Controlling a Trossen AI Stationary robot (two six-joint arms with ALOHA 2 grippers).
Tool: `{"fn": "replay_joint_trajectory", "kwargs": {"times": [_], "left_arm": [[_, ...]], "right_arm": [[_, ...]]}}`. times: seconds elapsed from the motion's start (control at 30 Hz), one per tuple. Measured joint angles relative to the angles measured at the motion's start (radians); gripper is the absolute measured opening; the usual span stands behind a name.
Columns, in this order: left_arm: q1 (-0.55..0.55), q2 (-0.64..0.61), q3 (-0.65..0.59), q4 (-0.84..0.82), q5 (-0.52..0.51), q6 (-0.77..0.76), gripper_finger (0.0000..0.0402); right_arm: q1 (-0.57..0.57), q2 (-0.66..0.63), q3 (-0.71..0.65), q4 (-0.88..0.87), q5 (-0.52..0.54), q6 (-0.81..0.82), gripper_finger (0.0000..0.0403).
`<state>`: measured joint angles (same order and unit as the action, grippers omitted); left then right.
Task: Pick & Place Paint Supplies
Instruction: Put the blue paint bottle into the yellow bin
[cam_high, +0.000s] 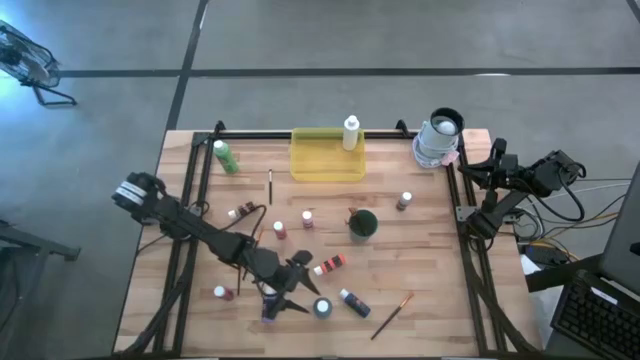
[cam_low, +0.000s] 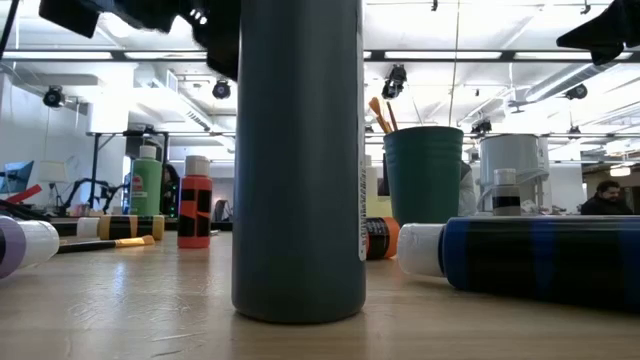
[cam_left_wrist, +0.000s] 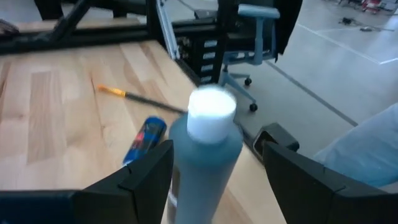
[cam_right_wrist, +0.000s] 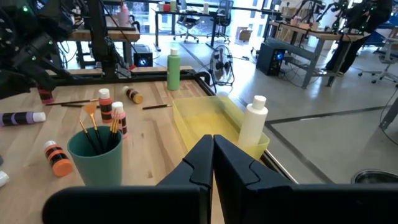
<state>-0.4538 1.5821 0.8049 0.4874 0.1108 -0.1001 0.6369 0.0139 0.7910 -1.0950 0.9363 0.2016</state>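
Down at the near edge of the bench (cam_high: 420, 290), the left claw (cam_left_wrist: 214, 180) stood spread just short of an upright teal paint bottle (cam_left_wrist: 204, 163) with a white cap, its fingers (cam_left_wrist: 144, 177) not yet around it. A blue bottle (cam_left_wrist: 144, 139) and a paintbrush (cam_left_wrist: 134, 96) lay just beyond. Off at the right edge, the right claw (cam_right_wrist: 212, 155) hung pressed together above the bench. A white bottle (cam_high: 351, 132) stood in the yellow tray (cam_high: 327, 165), and the green cup (cam_high: 363, 223) held brushes.
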Motion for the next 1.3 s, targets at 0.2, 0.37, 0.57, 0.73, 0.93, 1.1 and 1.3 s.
{"fn": "replay_joint_trajectory", "kwargs": {"times": [0.2, 0.37, 0.57, 0.73, 0.93, 1.1, 1.3], "left_arm": [[0.000, 0.012, 0.030, 0.014, 0.000, 0.039, 0.0252], [0.000, 0.012, 0.038, 0.014, -0.019, 0.066, 0.0252], [0.000, 0.012, 0.038, 0.014, -0.039, 0.066, 0.0252], [0.002, 0.012, 0.038, 0.020, -0.051, 0.066, 0.0252], [0.004, 0.029, 0.038, 0.041, -0.053, 0.066, 0.0252], [0.014, 0.071, 0.058, 0.041, -0.043, 0.039, 0.0252], [0.017, 0.090, 0.085, 0.054, -0.027, 0.045, 0.0252]], "right_arm": [[0.000, 0.000, 0.000, 0.000, 0.000, 0.000, 0.0008], [0.000, 0.000, 0.000, 0.000, 0.000, 0.000, 0.0008], [0.000, 0.000, 0.000, 0.000, 0.000, 0.000, 0.0008], [0.000, 0.000, 0.000, 0.000, 0.000, 0.000, 0.0008], [0.000, 0.000, 0.000, 0.000, 0.000, 0.000, 0.0008], [0.000, 0.000, 0.000, 0.000, 0.000, 0.000, 0.0008], [0.000, 0.000, 0.000, 0.000, 0.000, 0.000, 0.0008]]}}
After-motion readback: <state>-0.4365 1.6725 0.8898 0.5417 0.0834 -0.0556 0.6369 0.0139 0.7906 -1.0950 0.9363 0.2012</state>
